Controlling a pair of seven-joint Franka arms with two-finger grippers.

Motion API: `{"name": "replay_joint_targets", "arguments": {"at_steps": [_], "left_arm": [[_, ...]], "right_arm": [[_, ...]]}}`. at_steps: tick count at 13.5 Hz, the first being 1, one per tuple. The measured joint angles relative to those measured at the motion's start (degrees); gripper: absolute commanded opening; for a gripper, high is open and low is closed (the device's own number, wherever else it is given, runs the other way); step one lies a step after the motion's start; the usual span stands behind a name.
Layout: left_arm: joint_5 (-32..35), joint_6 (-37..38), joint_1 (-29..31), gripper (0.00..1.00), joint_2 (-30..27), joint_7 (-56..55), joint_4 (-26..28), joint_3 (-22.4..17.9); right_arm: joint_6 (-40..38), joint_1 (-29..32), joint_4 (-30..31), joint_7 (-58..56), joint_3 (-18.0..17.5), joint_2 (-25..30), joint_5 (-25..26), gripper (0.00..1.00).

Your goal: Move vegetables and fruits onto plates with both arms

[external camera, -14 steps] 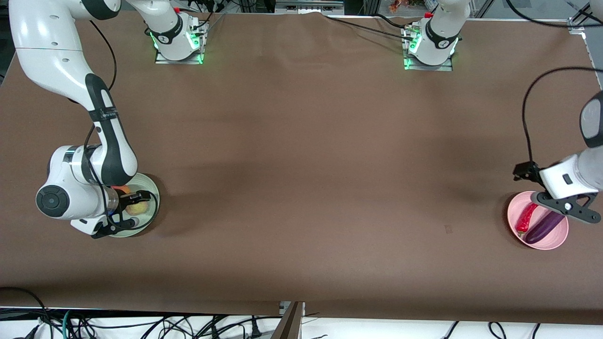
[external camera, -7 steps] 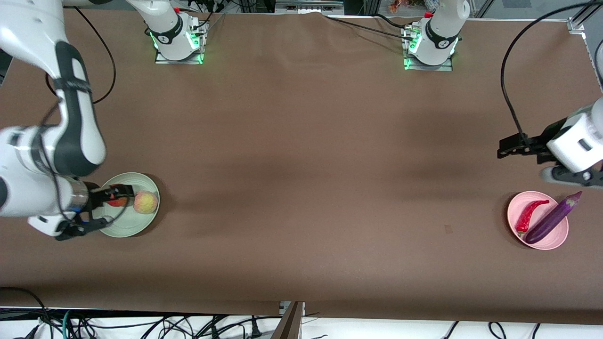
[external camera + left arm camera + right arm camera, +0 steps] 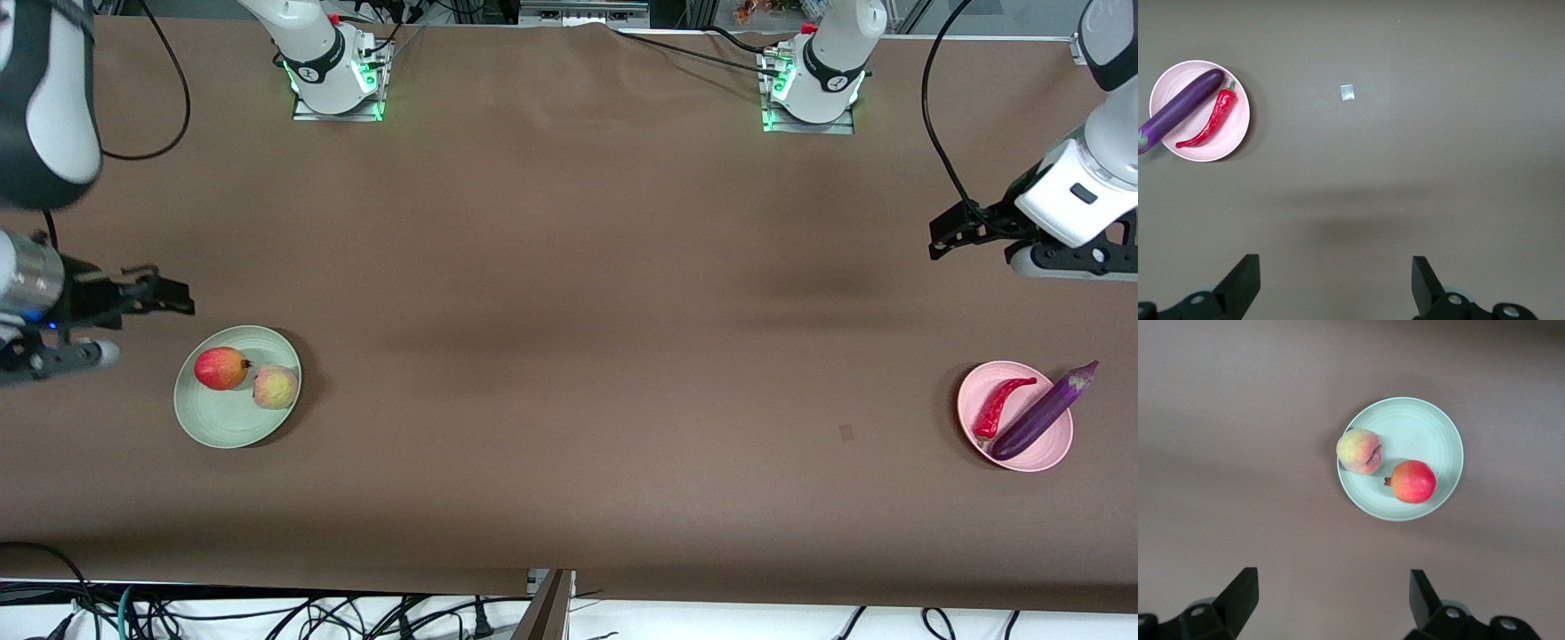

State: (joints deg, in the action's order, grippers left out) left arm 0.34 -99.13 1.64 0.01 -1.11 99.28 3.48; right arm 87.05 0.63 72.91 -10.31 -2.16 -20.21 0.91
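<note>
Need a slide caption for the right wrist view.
Open right gripper over bare table; peach and pomegranate on green plate.

A robotics lab: two arm bases [image 3: 336,67] bolted onto a brown-covered table [image 3: 569,311], green status lights, loose cables [image 3: 267,613] along the edge.

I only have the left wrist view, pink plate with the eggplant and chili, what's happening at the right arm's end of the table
Observer: A mint green plate sits there, holding a red-orange fruit and a paler peach-like fruit.
Operator: Is the right gripper holding anything?
Observer: No. The right gripper is open and empty, up over bare table beside that plate.
Operator: And my own gripper, from the front?
Observer: The left gripper is open too, raised over bare table, not over the pink plate.
</note>
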Motion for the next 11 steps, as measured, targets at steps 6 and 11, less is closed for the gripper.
{"name": "replay_joint_targets", "arguments": {"at_steps": [6,11], "left_arm": [[0.00,1.07,-0.02,1.00,3.28,0.00,-3.97,-0.97],[0.00,1.59,-0.01,1.00,3.70,0.00,-4.52,-1.09]], "right_arm": [[2.06,-0.12,9.44,0.54,-0.64,14.23,0.03,1.00],[0.66,-0.04,12.03,0.61,-0.64,15.53,0.04,1.00]]}}
